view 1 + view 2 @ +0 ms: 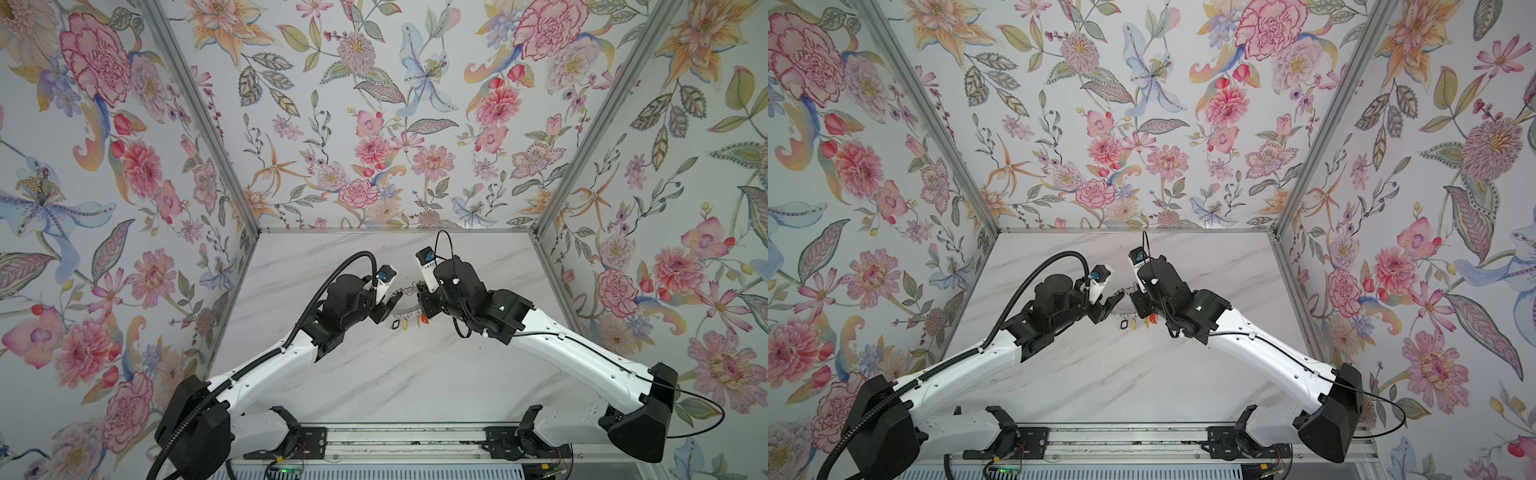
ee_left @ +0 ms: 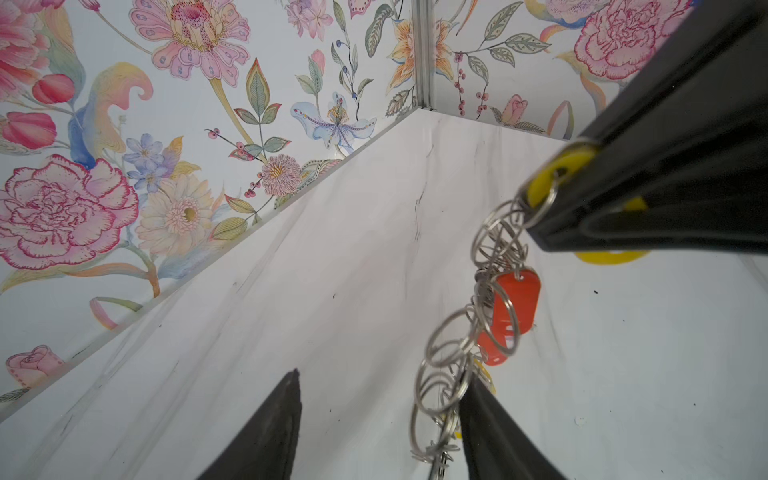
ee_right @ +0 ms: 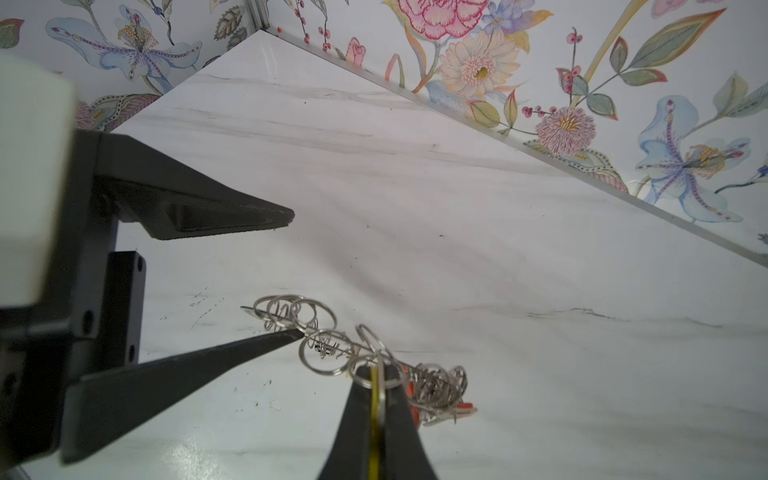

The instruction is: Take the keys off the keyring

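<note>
The keyring (image 1: 405, 310) hangs above the table between both grippers, its rim fringed with silver wire loops (image 2: 451, 338). My right gripper (image 3: 377, 388) is shut on the yellow tag (image 2: 550, 180) of one of the keys and carries the whole bunch. A red-tagged key (image 2: 513, 303) and another yellow-tagged one (image 1: 405, 323) dangle from the loops. My left gripper (image 2: 380, 415) is open. The loops lie inside its gap against one of its fingers (image 2: 494, 436). From the right wrist, the keyring (image 3: 328, 338) shows edge-on, and a left fingertip (image 3: 291, 334) touches its loops.
A small black clip (image 1: 395, 323) hangs beside the tags. The white marble table (image 1: 395, 374) is walled by flowered panels on three sides, with metal corner posts (image 1: 552, 216). Both arms' bases sit on a rail (image 1: 399, 440) at the front edge.
</note>
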You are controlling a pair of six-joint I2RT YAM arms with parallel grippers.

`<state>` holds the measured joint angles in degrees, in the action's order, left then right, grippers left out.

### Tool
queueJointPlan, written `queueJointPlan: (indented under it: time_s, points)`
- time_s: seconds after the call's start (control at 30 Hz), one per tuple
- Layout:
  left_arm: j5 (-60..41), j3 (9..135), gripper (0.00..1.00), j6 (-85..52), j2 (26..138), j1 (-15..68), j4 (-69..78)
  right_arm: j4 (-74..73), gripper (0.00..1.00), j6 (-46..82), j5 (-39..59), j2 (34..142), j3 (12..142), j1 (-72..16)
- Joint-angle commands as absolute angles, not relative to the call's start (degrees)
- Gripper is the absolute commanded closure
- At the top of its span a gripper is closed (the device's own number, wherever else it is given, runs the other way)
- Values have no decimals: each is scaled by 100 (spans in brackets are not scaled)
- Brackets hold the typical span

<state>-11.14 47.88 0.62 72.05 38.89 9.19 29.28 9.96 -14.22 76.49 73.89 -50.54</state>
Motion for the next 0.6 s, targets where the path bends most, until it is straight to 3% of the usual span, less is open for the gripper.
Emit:
queueJointPlan:
  time_s: [0.0,0.27,0.57]
  points:
    - [-1107,4744,35,79,7296,3832,1298,3097,100,1707,-1049,7594,7616,-4919]
    - [-1094,4472,29,1,6952,3832,1386,2977,100,3146,-577,7607,7400,-4678]
    - [-1644,3801,30,-360,6073,4058,1634,3192,100,4958,-439,7635,7319,-4629]
